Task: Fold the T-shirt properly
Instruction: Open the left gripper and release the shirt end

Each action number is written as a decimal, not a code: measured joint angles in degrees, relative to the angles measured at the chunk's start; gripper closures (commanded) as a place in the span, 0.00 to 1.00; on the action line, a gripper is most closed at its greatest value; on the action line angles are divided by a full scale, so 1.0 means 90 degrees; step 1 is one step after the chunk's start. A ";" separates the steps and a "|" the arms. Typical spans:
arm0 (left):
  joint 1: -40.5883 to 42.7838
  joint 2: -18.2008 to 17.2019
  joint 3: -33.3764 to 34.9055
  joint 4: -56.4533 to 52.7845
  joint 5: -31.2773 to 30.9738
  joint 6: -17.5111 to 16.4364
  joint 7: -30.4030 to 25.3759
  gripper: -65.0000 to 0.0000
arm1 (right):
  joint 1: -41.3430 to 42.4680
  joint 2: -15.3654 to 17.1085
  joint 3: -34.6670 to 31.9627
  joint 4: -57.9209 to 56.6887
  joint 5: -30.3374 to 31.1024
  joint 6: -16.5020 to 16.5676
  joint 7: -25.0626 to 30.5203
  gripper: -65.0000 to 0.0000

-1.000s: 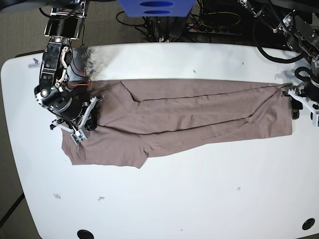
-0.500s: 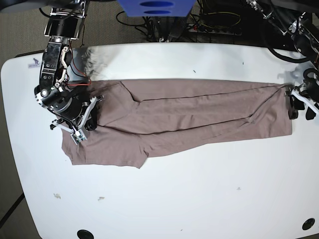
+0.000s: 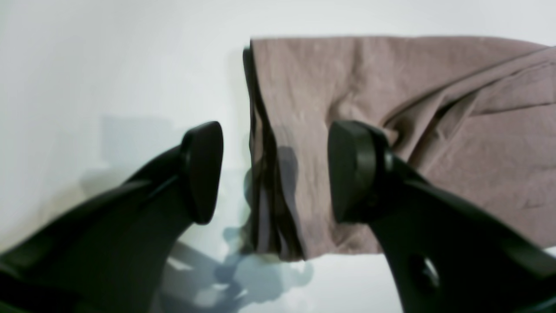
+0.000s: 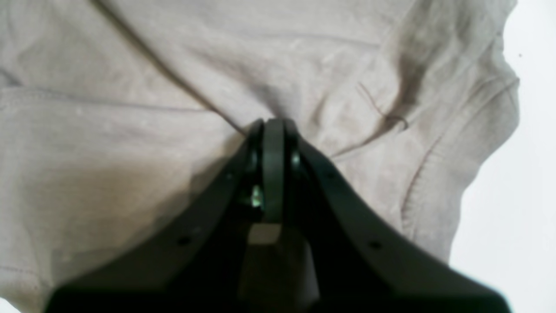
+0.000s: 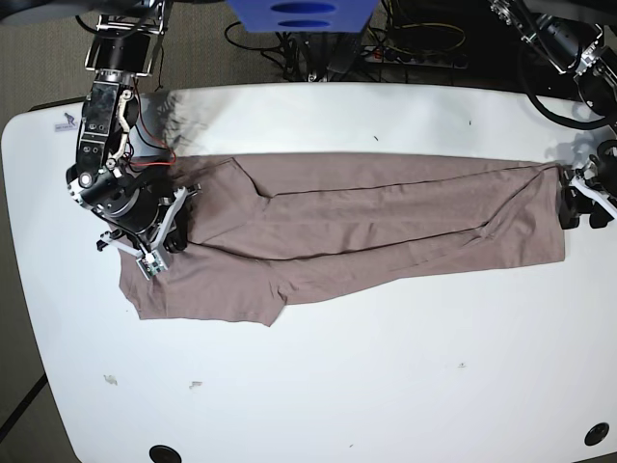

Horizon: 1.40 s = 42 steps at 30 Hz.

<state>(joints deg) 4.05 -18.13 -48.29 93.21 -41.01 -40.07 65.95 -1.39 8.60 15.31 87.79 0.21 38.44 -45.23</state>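
The T-shirt lies flat across the white table, folded lengthwise into a long mauve-brown band with a sleeve sticking out at the front left. At the band's left end my right gripper rests on the cloth. In the right wrist view that gripper is shut, and creases in the T-shirt run toward its tips. My left gripper is at the band's right end. In the left wrist view it stands open, straddling the layered end edge of the T-shirt.
Cables and a power strip lie behind the table's back edge, beside a blue object. Black round holes mark the table's front corners. Small scraps lie at the front left.
The left arm's upper links have swung toward the right edge and its gripper has turned slightly at the shirt's end. The right arm and the shirt have not moved.
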 measured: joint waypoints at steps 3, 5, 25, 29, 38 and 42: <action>-0.0041 0.0000 0.0000 0.0000 0.0000 0.0000 -0.0022 0.43 | -0.0002 0.0000 0.0000 0.0002 0.0000 0.0000 0.0000 1.00; -0.0039 0.0005 0.0000 0.0000 0.0000 0.0000 -0.0017 0.43 | 0.0000 0.0000 0.0000 0.0000 0.0000 0.0000 0.0000 1.00; -0.0236 -0.0172 0.0027 -0.1163 0.0066 0.0017 -0.0379 0.43 | -0.0002 0.0000 0.0000 0.0000 -0.0002 -0.0002 -0.0002 1.00; -0.0236 -0.0175 0.0233 -0.1178 0.0058 0.0019 -0.0432 0.43 | -0.0002 0.0005 0.0000 0.0000 -0.0002 0.0000 0.0000 1.00; -0.0260 -0.0158 0.0576 -0.1464 -0.0029 -0.0005 -0.0799 0.43 | -0.0002 0.0000 0.0000 0.0000 -0.0002 -0.0002 0.0002 1.00; -0.0255 -0.0153 0.0571 -0.1868 0.0032 0.0010 -0.0962 0.43 | -0.0002 0.0000 0.0000 0.0000 -0.0002 -0.0002 0.0000 1.00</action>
<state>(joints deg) 1.76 -19.51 -43.16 76.40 -40.73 -39.99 57.30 -1.41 8.60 15.31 87.79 0.19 38.41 -45.23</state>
